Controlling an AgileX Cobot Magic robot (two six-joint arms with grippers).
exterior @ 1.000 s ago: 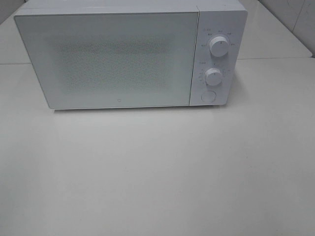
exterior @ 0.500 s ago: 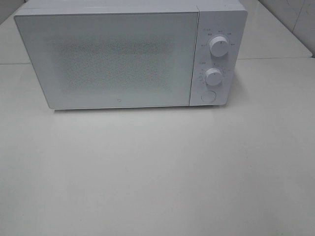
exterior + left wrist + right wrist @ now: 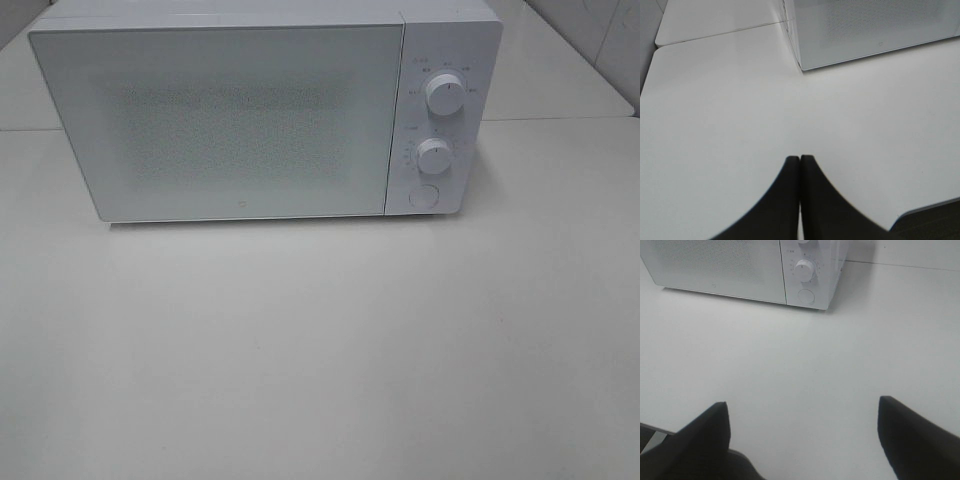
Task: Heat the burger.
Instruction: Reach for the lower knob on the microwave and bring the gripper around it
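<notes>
Microwave (image 3: 265, 115), closed, same place as 1 s earlier; 2 knobs (image 3: 444, 94) above round button (image 3: 424, 196) at its right side. White table (image 3: 320, 350) beneath; tiled wall (image 3: 605, 25) behind. Left gripper (image 3: 800, 159) fingers pressed together, empty; right gripper (image 3: 802, 402) spread wide, empty. Burger out of sight: location cannot be told.

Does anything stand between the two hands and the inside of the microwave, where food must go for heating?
Yes: the microwave's door is shut across its front. No burger shows in any view. On the table between the left hand, the right hand and the door, nothing else is visible.
</notes>
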